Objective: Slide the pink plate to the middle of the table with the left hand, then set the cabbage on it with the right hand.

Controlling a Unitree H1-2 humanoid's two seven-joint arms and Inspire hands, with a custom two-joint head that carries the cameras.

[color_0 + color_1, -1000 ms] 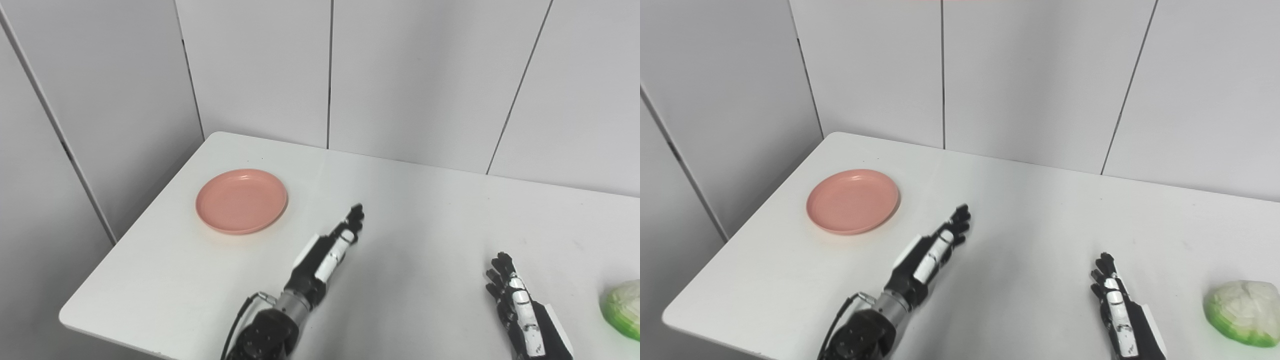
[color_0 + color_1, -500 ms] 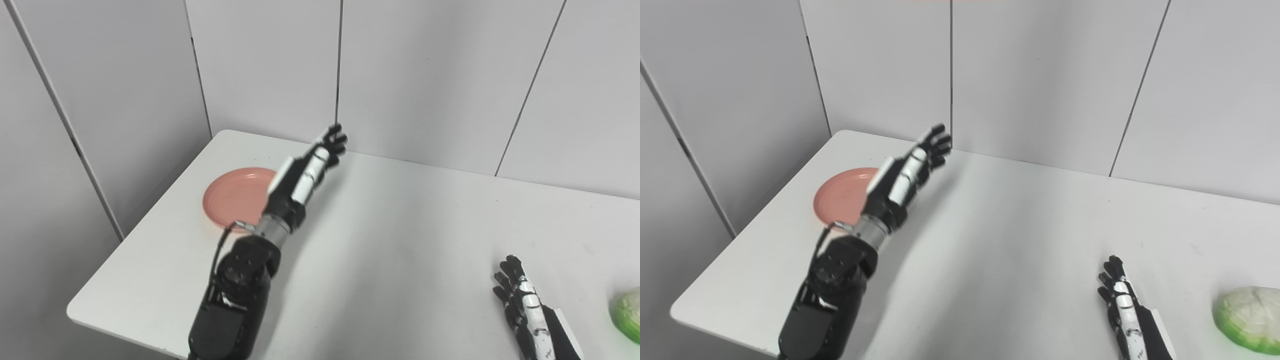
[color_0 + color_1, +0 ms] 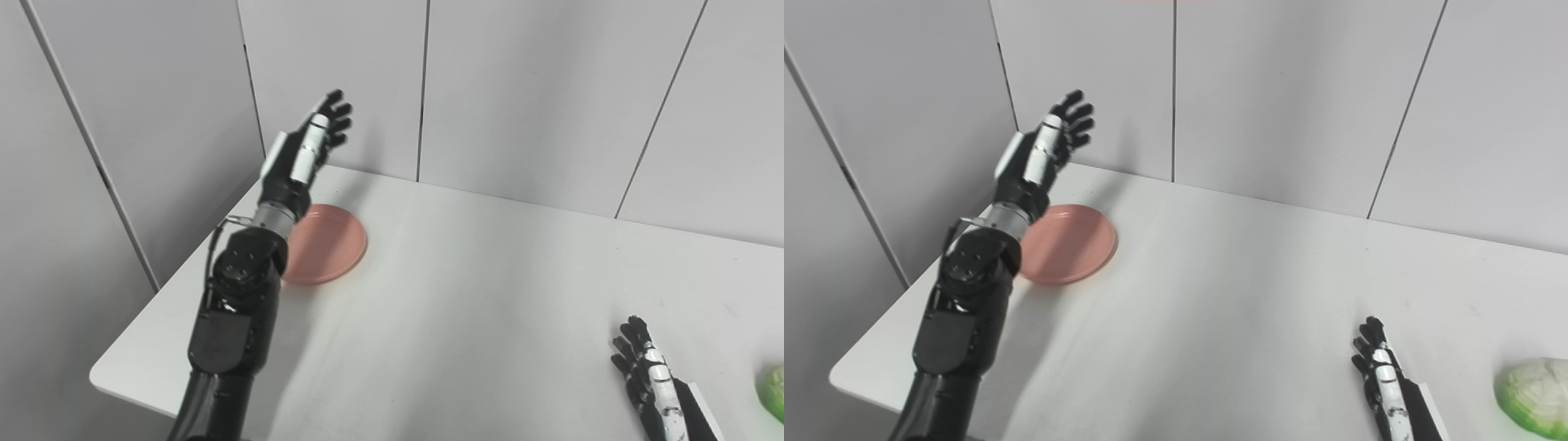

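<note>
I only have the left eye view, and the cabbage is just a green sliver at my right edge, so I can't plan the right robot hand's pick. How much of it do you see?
Observer: In the right eye view nearly the whole cabbage shows: a rounded head, pale on top and green along its lower edge, lying on the table.
Operator: Is the right robot hand touching it?
Observer: No. The right robot hand is open, and bare table separates it from the cabbage on its right.
Operator: Is it farther back than the fingertips?
Observer: No, nearer the robot, roughly level with the wrist.
</note>
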